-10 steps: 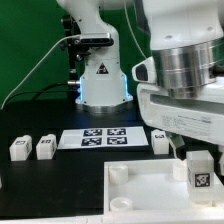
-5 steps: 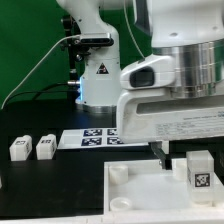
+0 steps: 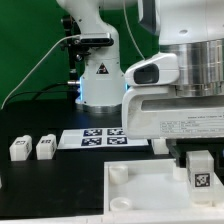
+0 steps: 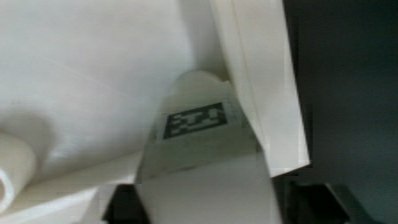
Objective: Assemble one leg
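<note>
My gripper (image 3: 199, 162) is open around a white leg (image 3: 198, 174) with a black-and-white tag on its face. The leg stands upright in the exterior view's right part of the large white square panel (image 3: 150, 195). In the wrist view the leg (image 4: 199, 140) runs between my dark fingertips (image 4: 127, 204), its tag facing the camera, down to the panel (image 4: 89, 70) near its edge. Two more legs (image 3: 20, 149) (image 3: 45, 148) stand on the black table at the exterior view's left. A round socket (image 3: 118, 175) sits at the panel's near-left corner.
The marker board (image 3: 92, 137) lies flat behind the panel. The robot base (image 3: 98, 70) stands at the back with cables at its left. A panel socket rim shows in the wrist view (image 4: 15, 165).
My arm has shifted slightly toward the exterior view's right, my gripper still around the leg on the panel. The two loose legs have not moved.
</note>
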`<state>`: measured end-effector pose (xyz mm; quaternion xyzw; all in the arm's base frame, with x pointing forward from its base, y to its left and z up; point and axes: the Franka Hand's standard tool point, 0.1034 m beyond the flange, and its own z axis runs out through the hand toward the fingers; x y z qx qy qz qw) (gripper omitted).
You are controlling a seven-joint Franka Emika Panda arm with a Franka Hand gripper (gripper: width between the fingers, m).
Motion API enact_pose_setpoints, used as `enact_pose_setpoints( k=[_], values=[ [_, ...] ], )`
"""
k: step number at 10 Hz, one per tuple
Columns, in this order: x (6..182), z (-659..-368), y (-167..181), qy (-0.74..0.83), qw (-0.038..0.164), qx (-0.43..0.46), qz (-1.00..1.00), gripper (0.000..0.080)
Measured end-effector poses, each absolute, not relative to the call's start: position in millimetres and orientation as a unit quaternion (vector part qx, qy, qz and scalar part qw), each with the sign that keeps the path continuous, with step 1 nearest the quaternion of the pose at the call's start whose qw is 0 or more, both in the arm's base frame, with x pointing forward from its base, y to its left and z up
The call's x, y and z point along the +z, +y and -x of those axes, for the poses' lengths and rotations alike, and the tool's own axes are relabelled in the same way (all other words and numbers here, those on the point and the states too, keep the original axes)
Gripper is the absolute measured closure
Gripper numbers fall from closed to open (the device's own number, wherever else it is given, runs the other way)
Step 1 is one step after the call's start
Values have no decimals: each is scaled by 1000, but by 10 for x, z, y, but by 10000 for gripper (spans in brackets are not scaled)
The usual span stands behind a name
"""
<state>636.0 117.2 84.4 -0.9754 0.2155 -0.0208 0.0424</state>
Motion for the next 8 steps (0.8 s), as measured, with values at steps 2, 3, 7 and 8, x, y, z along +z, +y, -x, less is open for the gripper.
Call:
enact_pose_setpoints(
  k=[2,3,7,8],
  values=[
    [840,-6360,1154,333,44,-15,942,505],
    [839,-6359,1151,362,45,-14,931,505],
    [809,-6322,1066,730,70,25,679,505],
    [807,-6301,1080,793,79,35,603,505]
  ],
)
